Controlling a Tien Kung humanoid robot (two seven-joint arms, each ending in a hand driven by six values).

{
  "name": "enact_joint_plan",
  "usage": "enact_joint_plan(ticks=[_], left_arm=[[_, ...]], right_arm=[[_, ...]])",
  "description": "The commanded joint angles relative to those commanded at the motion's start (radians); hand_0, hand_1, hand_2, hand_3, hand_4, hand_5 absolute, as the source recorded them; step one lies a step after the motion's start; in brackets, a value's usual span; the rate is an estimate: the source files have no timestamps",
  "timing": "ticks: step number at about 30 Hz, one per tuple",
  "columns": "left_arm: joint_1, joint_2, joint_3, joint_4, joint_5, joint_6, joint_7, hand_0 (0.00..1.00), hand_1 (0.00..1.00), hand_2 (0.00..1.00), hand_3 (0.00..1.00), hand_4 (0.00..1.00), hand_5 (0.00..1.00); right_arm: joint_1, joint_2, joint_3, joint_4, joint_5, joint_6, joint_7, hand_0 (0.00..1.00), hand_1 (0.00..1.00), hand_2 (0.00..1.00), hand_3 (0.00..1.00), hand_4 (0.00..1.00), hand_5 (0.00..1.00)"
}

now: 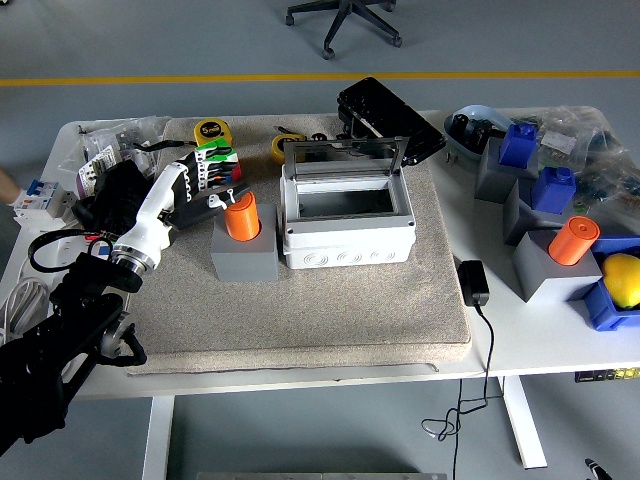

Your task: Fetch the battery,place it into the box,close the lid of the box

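Observation:
An orange cylindrical battery (240, 216) stands upright in a grey block holder (245, 255) on the grey mat (330, 310). Just right of it sits the white box (346, 228), its clear lid (345, 152) raised at the back and its inside bare. My left hand (212, 192) comes in from the lower left on a black arm with a white wrist. It is just left of the battery's top, fingers stretched out toward it and open, holding nothing. The right arm is out of view.
Left of the hand lie bagged parts and circuit breakers (45, 197); behind it, a yellow tape measure (212, 130). A black case (390, 115) lies behind the box. At right stand a second orange battery (573, 240), blue blocks (553, 187), a yellow ball (622, 277) and a black adapter (473, 283).

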Motion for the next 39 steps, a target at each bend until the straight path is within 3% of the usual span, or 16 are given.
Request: enact_joint_plan(ticks=[1,13,14,19,20,22,25,26,39], left_arm=[[0.000,0.000,0.001,0.001,-0.001,0.001,-0.001,0.698,0.681,0.648,0.646,0.998,0.382],[-0.010,-0.013,0.089,0.026,-0.059,0.041,-0.045,0.674,0.661,0.611,0.594,0.998,0.353],[-0.011,-0.014,0.091,0.026,-0.062,0.044,-0.048,0.594,0.627,0.564,0.556,0.998,0.299],[-0.028,-0.018,0.121,0.031,-0.102,0.074,-0.078,0.594,0.627,0.564,0.556,0.998,0.299],[-0.031,-0.018,0.124,0.031,-0.108,0.075,-0.081,0.560,0.569,0.538,0.532,0.998,0.211],[-0.034,-0.020,0.128,0.029,-0.119,0.078,-0.083,0.560,0.569,0.538,0.532,0.998,0.211],[-0.040,-0.024,0.132,0.033,-0.128,0.074,-0.074,0.560,0.569,0.538,0.532,0.998,0.211],[-0.042,-0.025,0.135,0.034,-0.131,0.073,-0.072,0.547,0.552,0.541,0.530,0.998,0.149],[-0.061,-0.034,0.151,0.051,-0.217,0.047,-0.044,0.528,0.527,0.549,0.560,0.998,0.107]], right_arm=[[0.000,0.000,0.000,0.000,0.000,0.000,0.000,0.658,0.636,0.641,0.535,0.876,0.443],[0.001,0.002,-0.002,0.001,-0.002,0.001,0.002,0.658,0.636,0.640,0.535,0.876,0.443],[0.001,0.001,-0.003,0.001,-0.002,0.001,0.002,0.658,0.636,0.640,0.534,0.876,0.443],[0.002,0.000,-0.001,0.001,-0.002,-0.001,0.002,0.658,0.636,0.640,0.534,0.876,0.443],[0.003,0.000,-0.002,0.001,-0.001,-0.001,0.001,0.658,0.636,0.640,0.535,0.876,0.443],[0.003,-0.001,0.000,0.001,-0.003,-0.001,0.002,0.658,0.636,0.640,0.535,0.876,0.443],[0.002,0.000,-0.004,0.001,-0.001,0.000,0.001,0.658,0.636,0.640,0.535,0.876,0.443],[0.002,0.000,-0.004,0.001,-0.001,0.000,0.001,0.658,0.636,0.640,0.534,0.875,0.442],[0.004,0.000,-0.005,0.001,-0.002,-0.002,0.001,0.658,0.636,0.640,0.535,0.875,0.442]])
